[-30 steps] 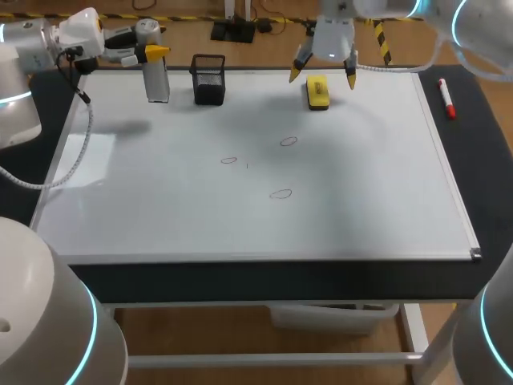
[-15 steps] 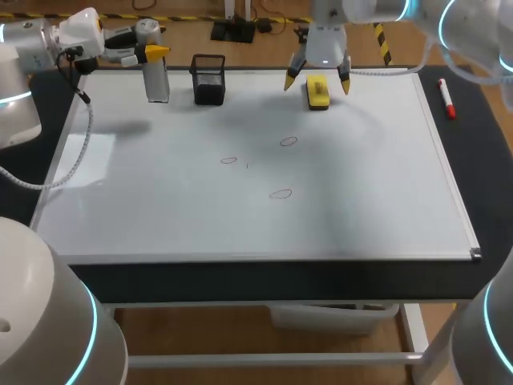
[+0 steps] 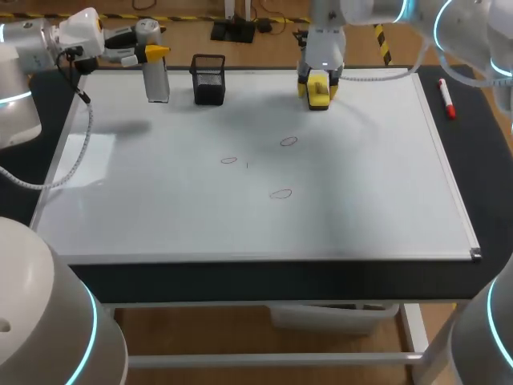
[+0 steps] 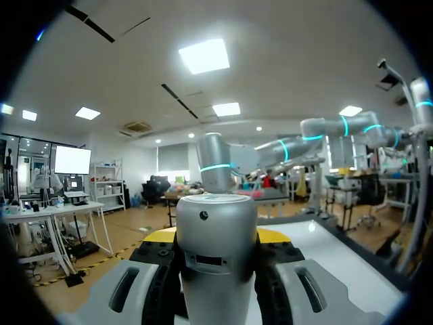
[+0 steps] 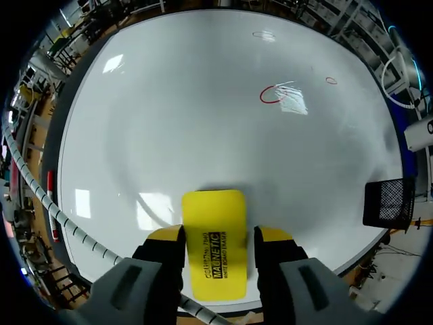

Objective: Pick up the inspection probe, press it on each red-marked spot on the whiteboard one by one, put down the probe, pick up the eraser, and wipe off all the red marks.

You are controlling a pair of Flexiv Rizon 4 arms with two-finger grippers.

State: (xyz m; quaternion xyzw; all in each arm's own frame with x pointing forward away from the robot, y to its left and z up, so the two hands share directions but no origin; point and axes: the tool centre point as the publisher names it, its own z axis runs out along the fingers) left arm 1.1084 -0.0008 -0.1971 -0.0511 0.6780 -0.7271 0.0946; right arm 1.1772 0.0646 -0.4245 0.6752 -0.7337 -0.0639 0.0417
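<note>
1. Your eraser (image 3: 318, 96) lies flat at the far edge of the whiteboard (image 3: 361, 184), to the right of the black mesh cup (image 3: 208, 79).
2. Your right hand (image 3: 319, 86) is down over it, closing around the eraser's two long sides. The right wrist view shows a yellow tip beside each flank.
3. Three red rings show near the board's middle: one (image 3: 228, 160) on the left, one (image 3: 288, 141) farther back and one (image 3: 280, 193) nearest you.
4. The probe (image 3: 155, 76), a silver cylinder, is held upright in the air above the board's far left corner.
5. Your left hand (image 3: 152, 50) grasps its upper part, with fingers against both sides in the left wrist view.
6. A red marker (image 3: 446, 98) lies on the dark table (image 3: 481, 160), right of the board.
</note>
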